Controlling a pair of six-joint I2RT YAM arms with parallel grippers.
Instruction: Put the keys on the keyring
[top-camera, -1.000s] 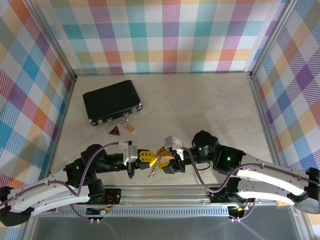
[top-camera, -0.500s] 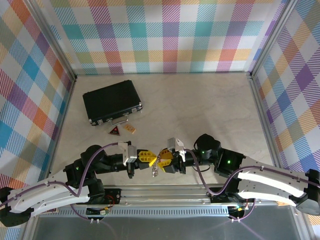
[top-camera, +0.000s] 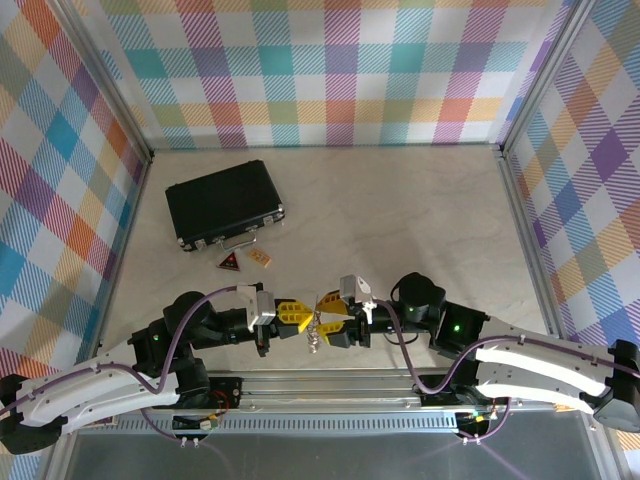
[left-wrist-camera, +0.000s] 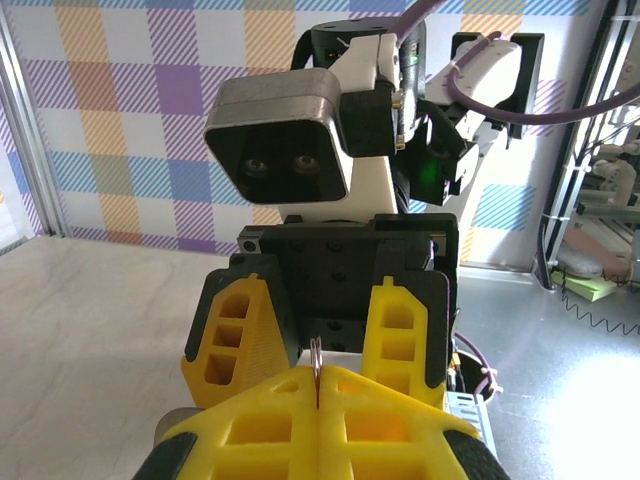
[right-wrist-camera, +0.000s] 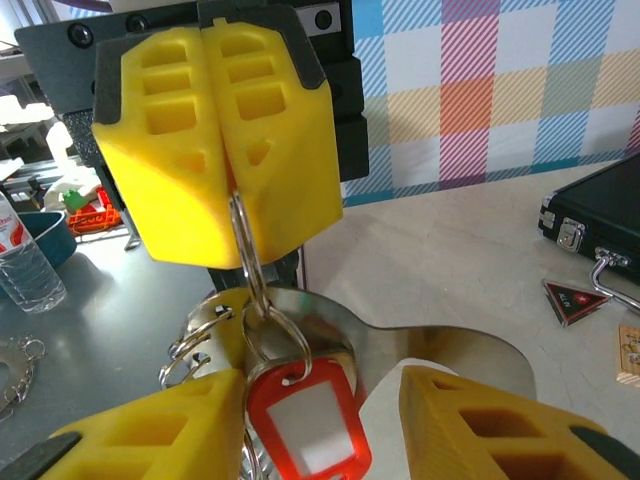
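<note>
Meeting fingertip to fingertip above the near edge of the table, the left arm and right arm keep the line they held one second ago. In the top view the right arm's wrist joint now sits slightly lower and further right, and the left arm has barely shifted. The black case lies far left on the table, unmoved.

Left gripper: fingers pressed together, clamping the thin wire of the keyring. In the left wrist view, the wire's edge stands up out of the seam of the left gripper. This grip is unchanged.

Right gripper: fingers partly open, clamping nothing. The right gripper is seen head-on in the left wrist view.

Keyring: off the table, hanging from the left fingers between the two grippers. Its lower end now points more nearly straight down. A second ago it trailed leftward.

Key: a loop passes through the slot in its red head. The head lies between the right fingers; contact with them cannot be judged.

Small rings: bunched at the keyring's lower left.

Triangular tag and tan tag: just in front of the case, as before.
</note>
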